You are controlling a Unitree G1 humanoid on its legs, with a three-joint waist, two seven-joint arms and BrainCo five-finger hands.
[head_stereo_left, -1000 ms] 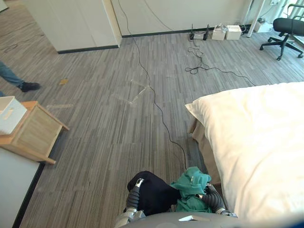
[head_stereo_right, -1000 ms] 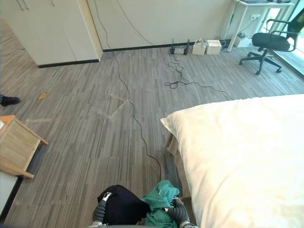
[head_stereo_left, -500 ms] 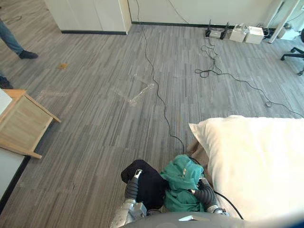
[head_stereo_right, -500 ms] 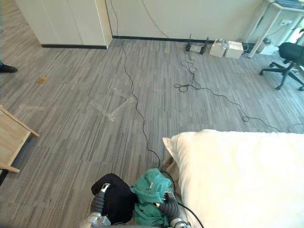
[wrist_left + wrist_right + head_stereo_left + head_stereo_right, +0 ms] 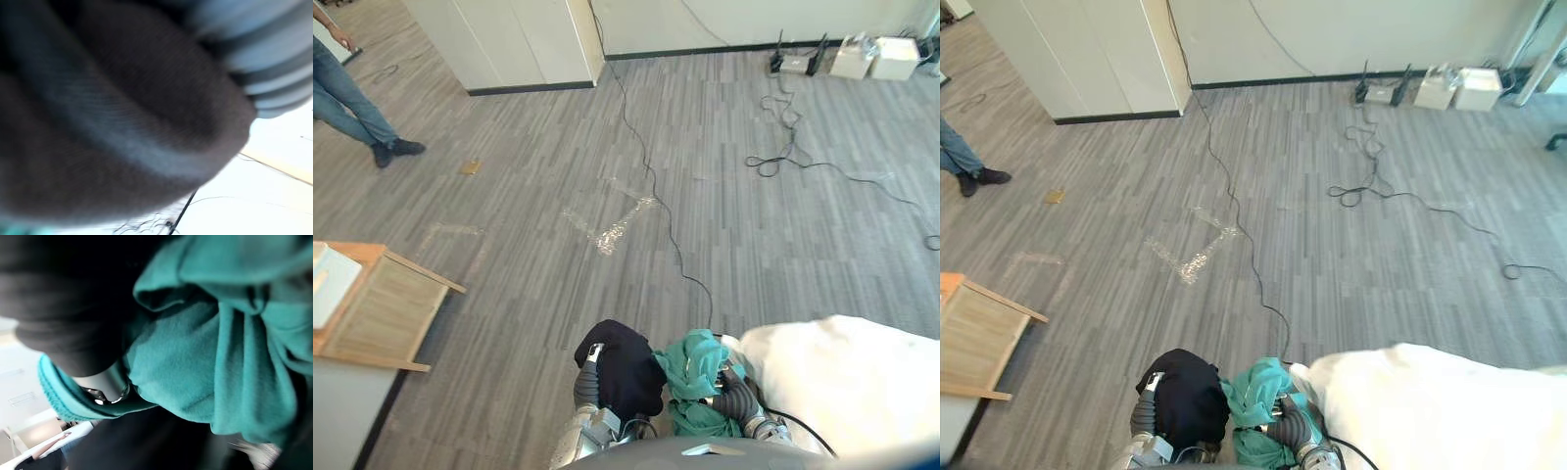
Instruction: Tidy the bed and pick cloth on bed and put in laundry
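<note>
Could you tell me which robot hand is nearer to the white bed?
Right. The right robot hand, in the teal cloth, sits just beside the white bed; the left robot hand, under the black cloth, is farther, beyond the teal cloth.

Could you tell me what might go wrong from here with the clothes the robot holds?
The black cloth is draped over the left hand and the teal cloth bunched at the right hand; either might slip to the floor. A person stands far left and a wooden cabinet juts out nearer; heading that way risks a bump.
</note>
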